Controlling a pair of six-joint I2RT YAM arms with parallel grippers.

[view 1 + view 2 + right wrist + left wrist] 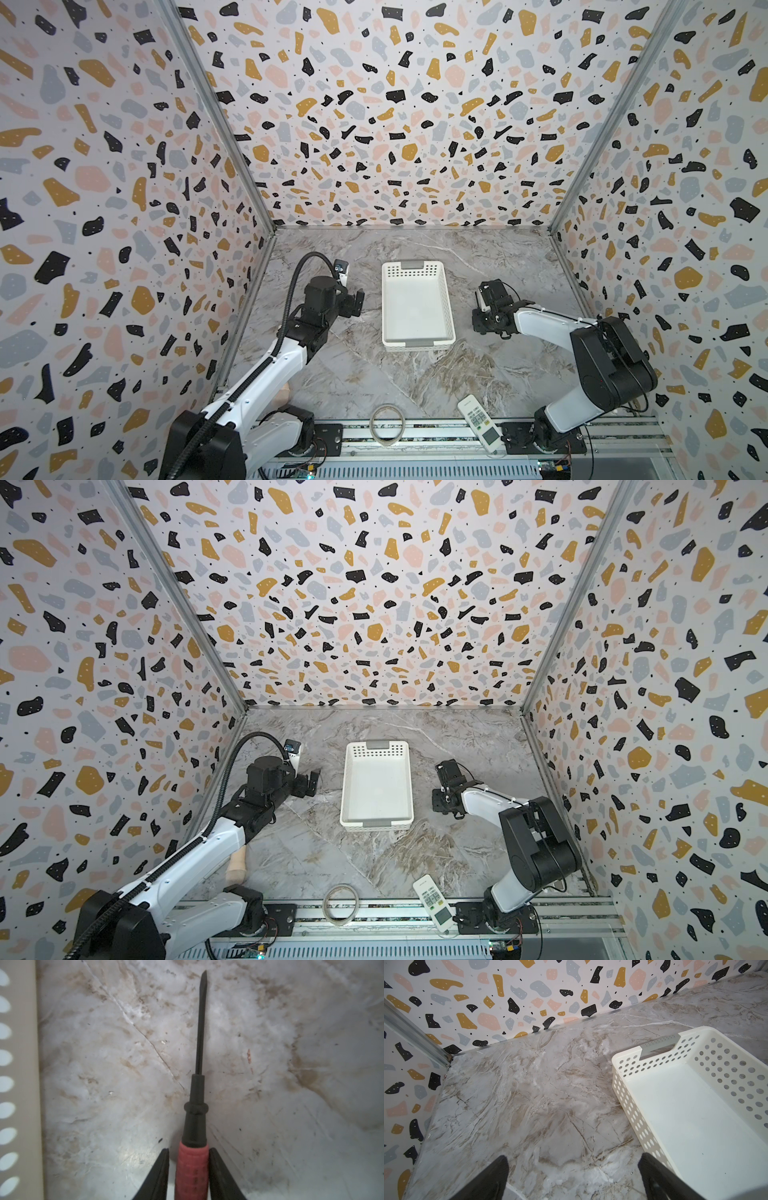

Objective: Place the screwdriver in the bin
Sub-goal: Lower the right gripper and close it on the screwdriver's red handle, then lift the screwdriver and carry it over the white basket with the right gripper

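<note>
Right fingers (160,1174): nearest the lens in the right wrist view; black, set narrow about a red handle; one lies against it, at the other we see a thin sliver of the table (93,1064); whether they grip firmly we cannot tell
Right gripper (189,1149): pointed down at the marble; in both top views we find this gripper (484,322) right of centre, near the bin (446,307) yet apart from it
Screwdriver (195,1105): handle between those fingers, black collar and thin dark shaft reaching out past the fingertips; it lies on the table outside the bin, alongside its perforated long wall; in both top views the gripper hides it
Bin (376,752): white, upright, perforated walls, solid flat bottom, grey handle cut-outs at both short ends; centre of the table in both top views
Left fingers (492,1178): spread wide; only marble between them
Left gripper (574,1155): held above the table; left of centre in both top views, just beside the bin's long wall
Remote control (480,422): white; lower right of centre in both top views; at the table's near edge, partly over the metal rail (415,436); well apart from the bin
Ring (371,424): thin, pale; lower centre, straddling that same edge, near the remote
Walls (374,124): terrazzo-patterned, on three sides of the table
</note>
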